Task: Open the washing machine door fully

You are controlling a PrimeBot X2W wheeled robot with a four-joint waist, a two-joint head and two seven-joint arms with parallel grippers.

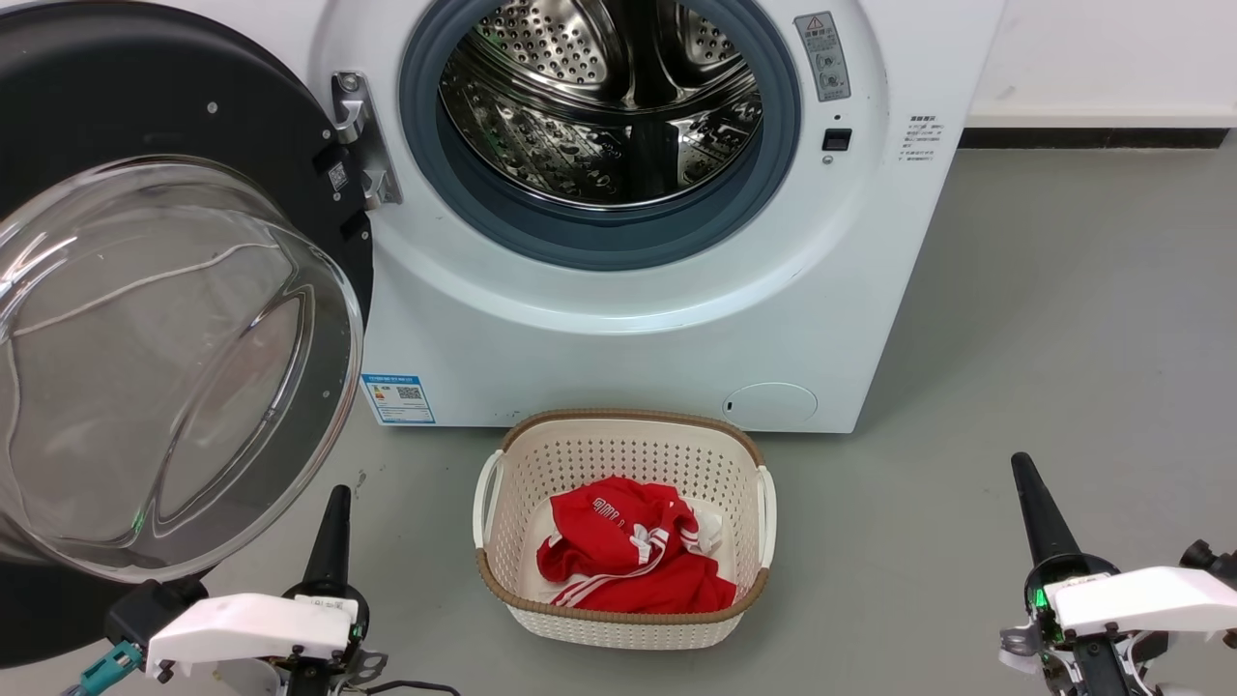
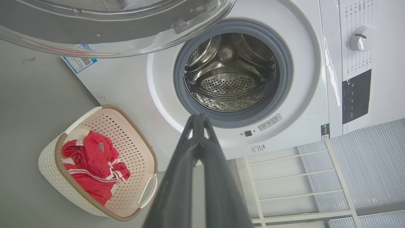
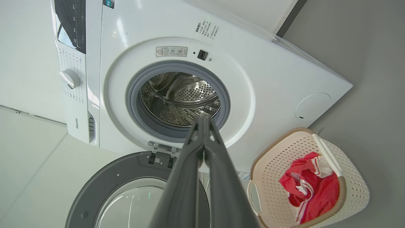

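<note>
The door (image 1: 164, 319) is standing swung wide at the left of the washer (image 1: 628, 358), drum (image 1: 599, 106) exposed; opening is looking complete or nearly so. Left gripper (image 1: 337, 503) and right gripper (image 1: 1026, 483) are hovering low, clear of it, jaws pressed together on nothing

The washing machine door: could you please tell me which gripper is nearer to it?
Left. The left gripper sits close by the lower edge of the open washing machine door; the right gripper is far off, beyond the laundry basket.
</note>
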